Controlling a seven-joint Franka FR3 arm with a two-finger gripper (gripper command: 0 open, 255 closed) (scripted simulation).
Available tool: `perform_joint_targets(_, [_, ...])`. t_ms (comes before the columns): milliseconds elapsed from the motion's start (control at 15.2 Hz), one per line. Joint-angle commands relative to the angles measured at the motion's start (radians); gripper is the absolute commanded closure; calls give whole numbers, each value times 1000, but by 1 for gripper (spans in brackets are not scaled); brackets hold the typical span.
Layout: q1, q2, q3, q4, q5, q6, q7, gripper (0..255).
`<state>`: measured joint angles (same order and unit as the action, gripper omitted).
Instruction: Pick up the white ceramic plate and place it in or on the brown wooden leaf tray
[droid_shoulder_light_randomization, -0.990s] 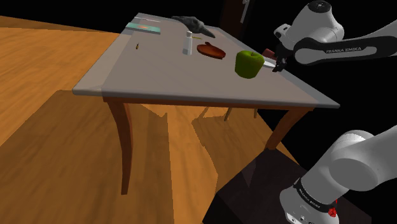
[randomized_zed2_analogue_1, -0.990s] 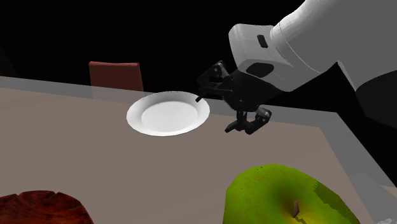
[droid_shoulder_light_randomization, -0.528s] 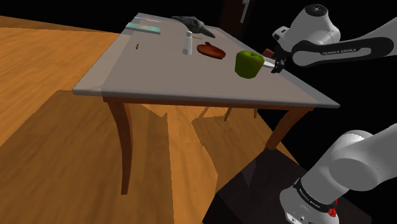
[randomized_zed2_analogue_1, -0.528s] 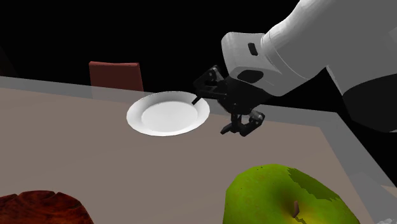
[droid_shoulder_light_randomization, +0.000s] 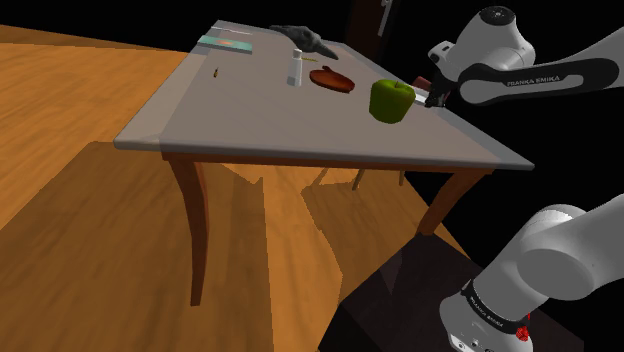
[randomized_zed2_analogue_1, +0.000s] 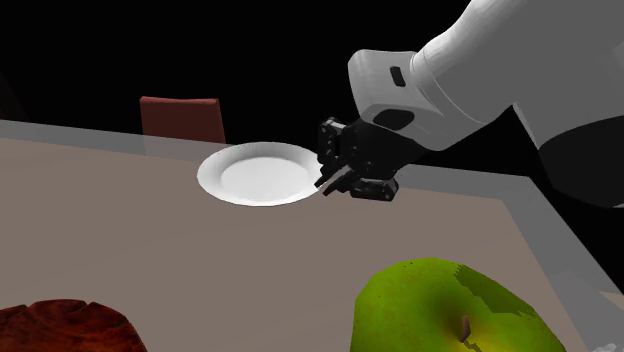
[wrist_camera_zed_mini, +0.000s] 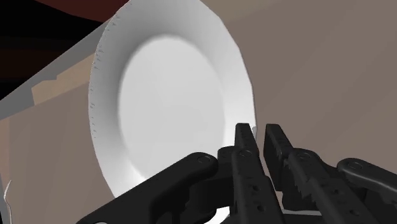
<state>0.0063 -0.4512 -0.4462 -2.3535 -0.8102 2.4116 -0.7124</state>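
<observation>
Wrist view — gripper (wrist_camera_zed_mini: 259, 135) clamped on rim of white plate (wrist_camera_zed_mini: 172, 95), grey table (wrist_camera_zed_mini: 318, 76) under it

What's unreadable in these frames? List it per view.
- Shoulder view: the plate is mostly hidden behind the green apple and the pincer.
- Second exterior view: the brown tray and the apple are cut off by the bottom edge.
- Shoulder view: the tiny dark item is too small to identify.
- Wrist view: the plate's near rim is covered by the pincer's body.
</observation>
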Motion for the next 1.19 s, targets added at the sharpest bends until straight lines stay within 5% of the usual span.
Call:
perform_joint_targets(0, [0, 1, 0, -1, 0, -1, 0, 255])
perform_joint_targets(1122, [36, -29, 24, 152, 89, -167, -104, 255])
